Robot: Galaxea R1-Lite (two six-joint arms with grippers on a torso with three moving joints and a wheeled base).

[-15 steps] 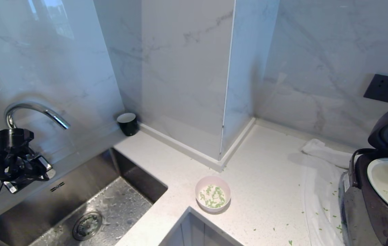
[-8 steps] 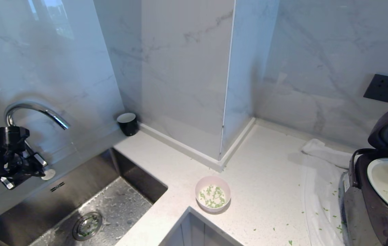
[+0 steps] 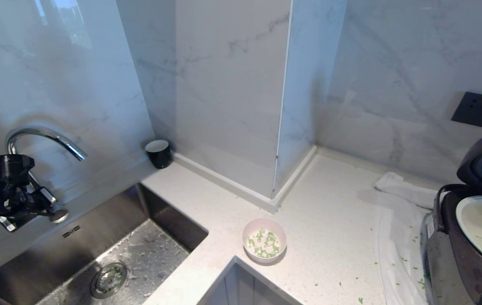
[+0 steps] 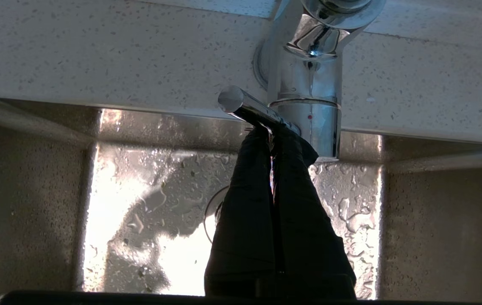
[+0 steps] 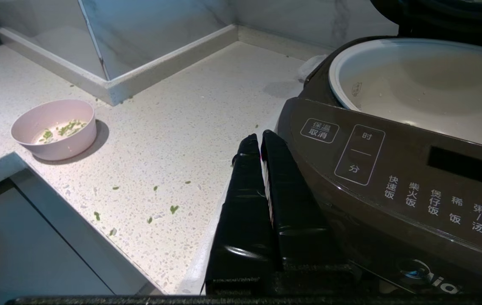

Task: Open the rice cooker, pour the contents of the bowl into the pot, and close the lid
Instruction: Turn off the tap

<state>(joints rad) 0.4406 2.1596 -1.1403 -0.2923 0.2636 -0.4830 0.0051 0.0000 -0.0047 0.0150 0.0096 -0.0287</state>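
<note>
Pale marble walls (image 3: 232,84) meet at a corner pillar above a speckled white counter (image 3: 330,220). A steel sink (image 3: 139,262) with chrome tap (image 3: 45,137); dark socket (image 3: 477,109).

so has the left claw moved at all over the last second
Yes. In the head view the left claw has drifted slightly left and up relative to the faucet, and it is shut, with its tip at the faucet lever over the sink.

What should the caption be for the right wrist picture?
Shut right claw beside the open rice cooker, pink bowl of green bits waiting on the counter.
</note>
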